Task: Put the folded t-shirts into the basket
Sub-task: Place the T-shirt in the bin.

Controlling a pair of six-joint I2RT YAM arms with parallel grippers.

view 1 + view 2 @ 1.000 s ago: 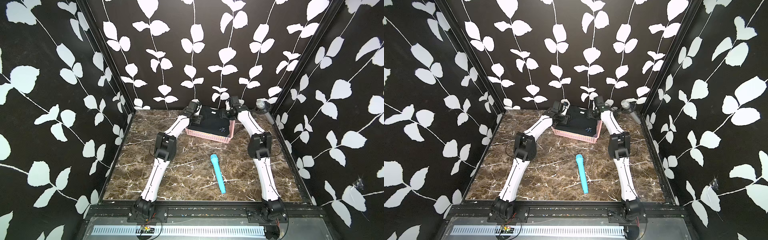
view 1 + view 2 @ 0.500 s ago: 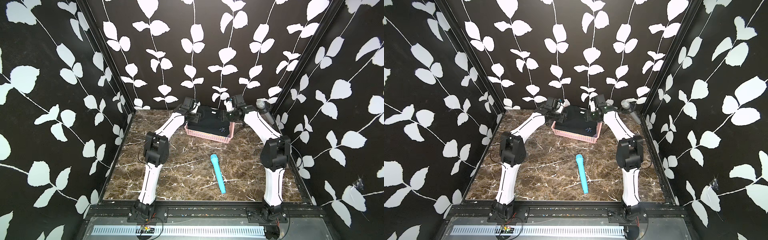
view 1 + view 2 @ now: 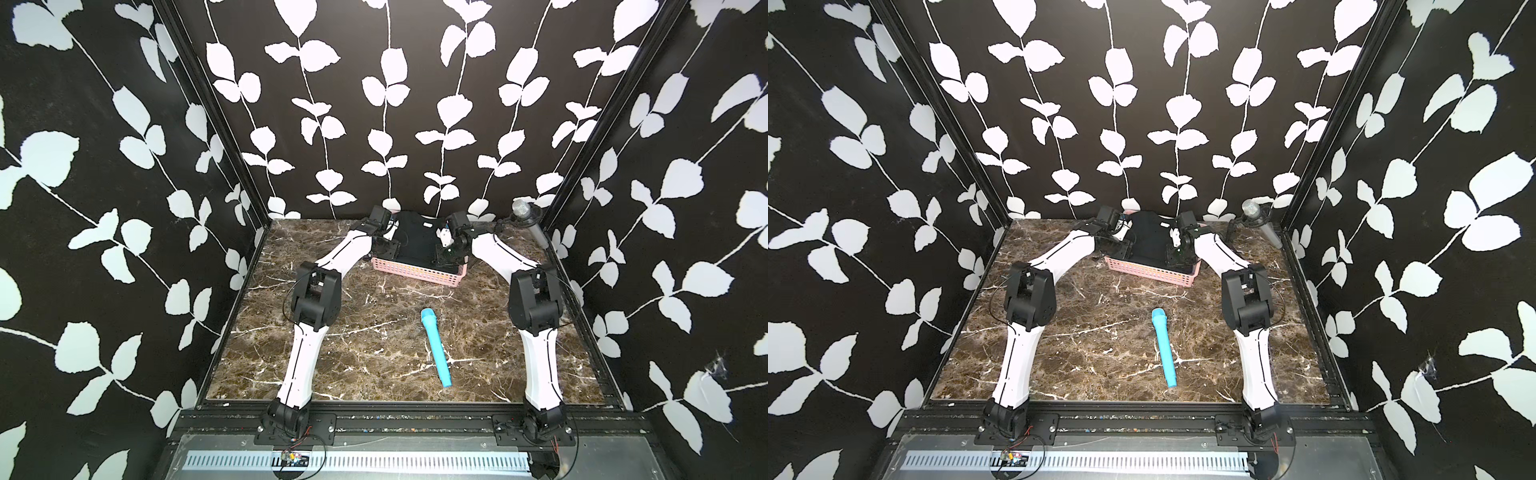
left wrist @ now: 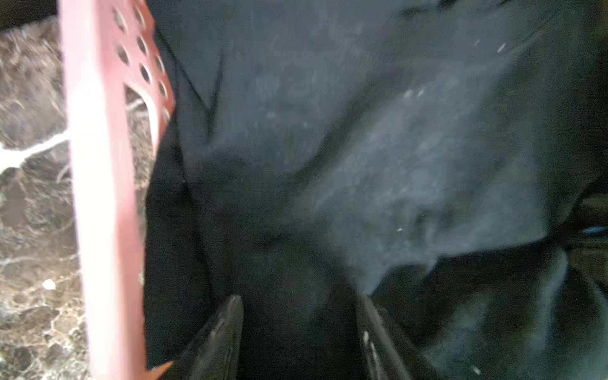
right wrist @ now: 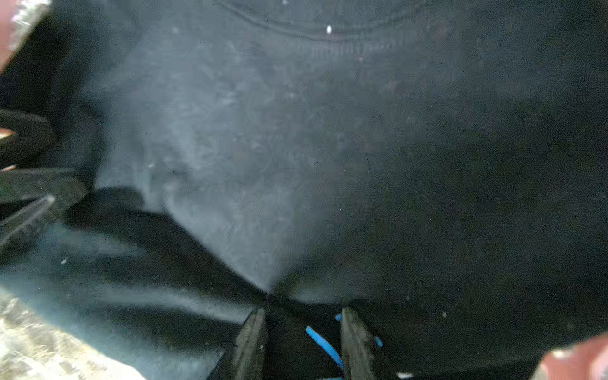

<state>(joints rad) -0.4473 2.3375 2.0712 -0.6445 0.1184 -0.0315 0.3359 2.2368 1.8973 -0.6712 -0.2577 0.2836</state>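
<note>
The pink basket [image 3: 415, 272] [image 3: 1150, 272] stands at the back of the marble table. A black folded t-shirt [image 3: 415, 241] [image 3: 1150, 241] lies on top in it, its far end draped past the back rim. My left gripper [image 3: 388, 249] [image 4: 297, 309] is at the shirt's left side, just inside the basket wall [image 4: 98, 197]. Its jaws are open over black cloth [image 4: 362, 131]. At the shirt's right side, my right gripper [image 3: 446, 253] [image 5: 302, 316] has its jaws drawn in on a fold of the black cloth [image 5: 296, 131], with creases running to its tips. Other t-shirts are hidden.
A light-blue toy microphone [image 3: 434, 353] [image 3: 1165, 353] lies on the table in front of the basket, between the two arms. A grey microphone on a stand [image 3: 525, 212] sits in the back right corner. Patterned walls enclose three sides.
Both arms have swung their elbows outward, and the grippers have shifted toward the front of the basket, still at the shirt's left and right sides. The right jaws have narrowed; the left jaws are unchanged.
</note>
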